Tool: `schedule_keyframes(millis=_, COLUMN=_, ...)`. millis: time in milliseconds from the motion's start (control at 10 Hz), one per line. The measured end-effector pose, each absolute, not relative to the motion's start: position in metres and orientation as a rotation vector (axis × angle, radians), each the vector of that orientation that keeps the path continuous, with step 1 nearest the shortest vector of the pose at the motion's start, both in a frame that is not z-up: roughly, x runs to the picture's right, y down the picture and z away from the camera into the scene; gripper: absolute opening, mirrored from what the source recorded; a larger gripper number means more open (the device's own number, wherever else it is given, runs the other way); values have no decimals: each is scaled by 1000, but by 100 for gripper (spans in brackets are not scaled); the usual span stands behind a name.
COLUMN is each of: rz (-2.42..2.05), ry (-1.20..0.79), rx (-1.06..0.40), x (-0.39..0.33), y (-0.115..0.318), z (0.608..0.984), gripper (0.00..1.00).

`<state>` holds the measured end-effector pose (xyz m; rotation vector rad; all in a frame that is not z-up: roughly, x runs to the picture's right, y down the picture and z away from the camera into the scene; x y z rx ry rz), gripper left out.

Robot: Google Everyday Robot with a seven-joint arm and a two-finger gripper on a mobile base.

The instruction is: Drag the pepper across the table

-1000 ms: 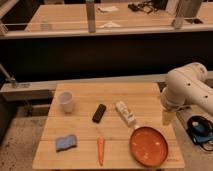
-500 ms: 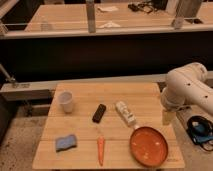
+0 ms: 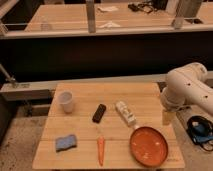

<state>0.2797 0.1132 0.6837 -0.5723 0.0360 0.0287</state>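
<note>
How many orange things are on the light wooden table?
2. The slim orange pepper lies near the front edge; the round orange frying pan sits at the front right corner. The gripper hangs at the light wooden table's right edge.

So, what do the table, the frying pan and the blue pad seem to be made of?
The table looks like pale matte wood, with plank lines. The frying pan seems orange plastic, faintly glossy; glazed ceramic is possible. The blue pad looks like sponge. The tool hangs by the table's right edge.
</note>
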Motion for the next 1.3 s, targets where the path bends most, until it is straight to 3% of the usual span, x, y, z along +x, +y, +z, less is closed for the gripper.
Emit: schedule_keyframes(millis=1300, rz=-237, ry=-47, rx=-578, x=200, y=148, z=679, gripper=80)
